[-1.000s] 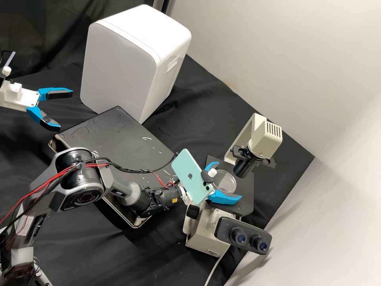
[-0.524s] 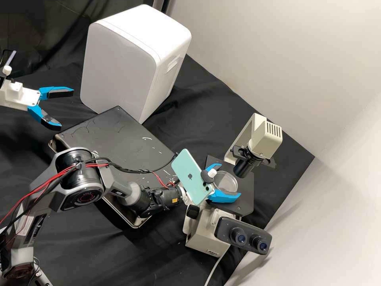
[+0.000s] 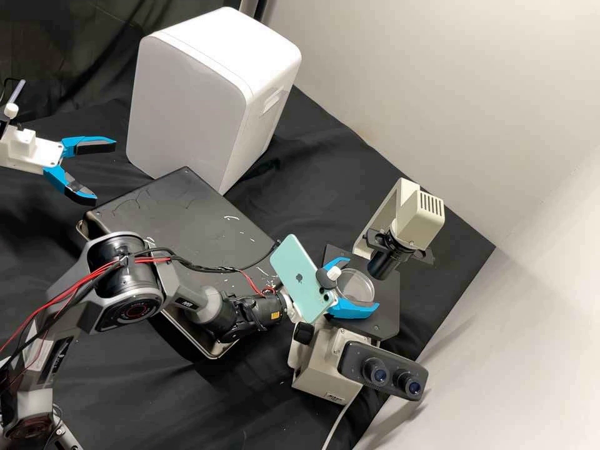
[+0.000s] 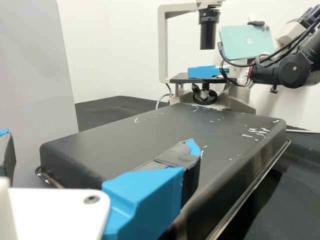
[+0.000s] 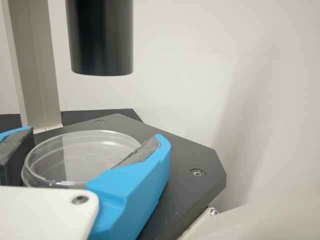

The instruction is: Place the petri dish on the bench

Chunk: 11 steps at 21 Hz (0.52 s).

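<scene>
A clear round petri dish (image 3: 357,284) (image 5: 75,155) lies on the black stage (image 3: 389,307) of a beige microscope (image 3: 325,365), under its dark objective (image 5: 100,35). My right gripper (image 3: 362,282) (image 5: 92,140) is level with the stage, one blue finger on each side of the dish, the pads pressed to its rim. My left gripper (image 3: 101,173) (image 4: 97,142) hangs open over the bench at the far left, nothing between its fingers, just beyond the black tray's corner.
A black inverted tray (image 3: 181,219) (image 4: 150,135) lies mid-bench between the arms. A tall white box (image 3: 212,94) stands behind it. The microscope's head (image 3: 412,215) overhangs the stage. A teal phone (image 3: 303,278) is fixed to the right wrist. Black cloth covers the bench.
The right gripper's fingers have drawn in a little against the dish on the stage. The left gripper has stayed in place at the far left.
</scene>
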Motion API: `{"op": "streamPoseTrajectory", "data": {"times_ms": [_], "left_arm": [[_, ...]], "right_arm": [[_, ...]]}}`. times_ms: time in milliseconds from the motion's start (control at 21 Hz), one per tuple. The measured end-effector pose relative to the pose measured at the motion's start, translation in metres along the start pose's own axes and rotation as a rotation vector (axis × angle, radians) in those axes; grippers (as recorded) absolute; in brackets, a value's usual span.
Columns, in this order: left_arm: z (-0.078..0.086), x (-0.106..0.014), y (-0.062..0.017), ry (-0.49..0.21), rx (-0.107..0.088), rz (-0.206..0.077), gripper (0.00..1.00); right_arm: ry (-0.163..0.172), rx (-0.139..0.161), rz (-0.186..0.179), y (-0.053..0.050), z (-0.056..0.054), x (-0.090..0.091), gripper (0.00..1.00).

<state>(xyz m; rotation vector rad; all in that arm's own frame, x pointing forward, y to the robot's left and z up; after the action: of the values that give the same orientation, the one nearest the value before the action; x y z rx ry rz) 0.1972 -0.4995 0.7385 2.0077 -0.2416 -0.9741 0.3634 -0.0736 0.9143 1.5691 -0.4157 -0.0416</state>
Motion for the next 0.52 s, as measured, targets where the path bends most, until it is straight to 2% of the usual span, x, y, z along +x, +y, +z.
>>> {"op": "streamPoseTrajectory", "data": {"times_ms": [238,428,524], "left_arm": [[0.0,0.0,0.0,0.0,0.0,0.0,1.0],[0.0,0.0,0.0,0.0,0.0,0.0,1.0],[0.0,0.0,0.0,0.0,0.0,0.0,1.0]], "right_arm": [[-0.01,0.015,-0.009,-0.003,0.003,-0.008,0.0],[-0.004,0.044,-0.015,-0.002,-0.002,-0.029,0.0],[0.019,0.053,-0.013,-0.003,-0.008,-0.042,0.0]]}}
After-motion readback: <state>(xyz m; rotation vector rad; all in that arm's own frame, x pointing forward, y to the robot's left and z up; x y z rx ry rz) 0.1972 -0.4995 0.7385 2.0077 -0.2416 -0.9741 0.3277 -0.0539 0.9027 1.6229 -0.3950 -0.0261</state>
